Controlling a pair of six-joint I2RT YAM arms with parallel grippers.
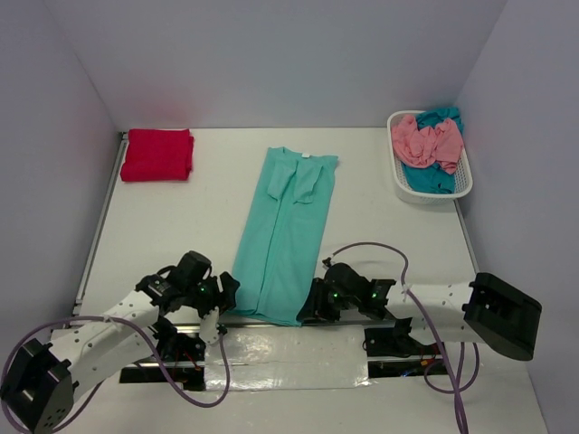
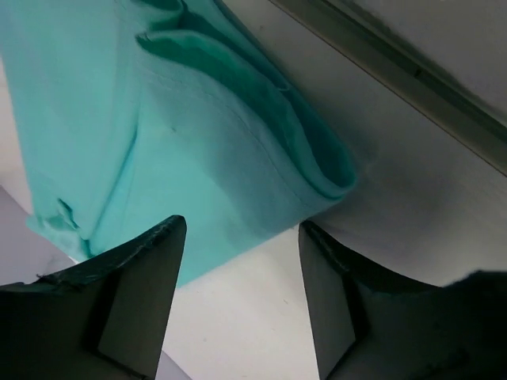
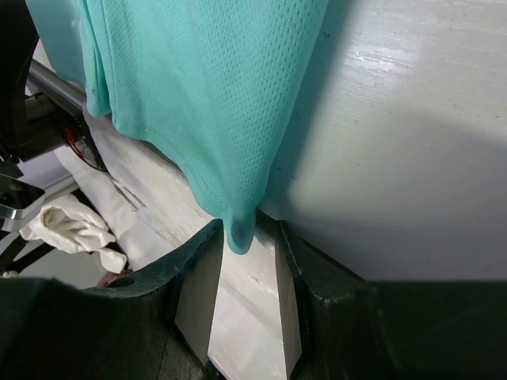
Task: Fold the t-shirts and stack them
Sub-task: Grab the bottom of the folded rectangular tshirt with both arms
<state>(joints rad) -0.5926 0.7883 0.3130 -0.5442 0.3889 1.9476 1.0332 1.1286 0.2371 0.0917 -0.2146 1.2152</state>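
Fingers (image 2: 142,293) of the left gripper (image 1: 226,294) are seen spread wide with nothing between them, just short of the near left corner of the mint shirt (image 1: 289,226). Those of the right gripper (image 1: 312,303) are parted narrowly, and the shirt's near right corner tip is seen at their gap, not pinched. The mint shirt is laid as a long folded strip down the middle of the table (image 1: 163,235). A red shirt (image 1: 157,155) is folded at the far left corner. A pink shirt (image 1: 421,145) and a darker teal shirt (image 1: 430,179) are heaped in the basket (image 1: 466,185) at the far right.
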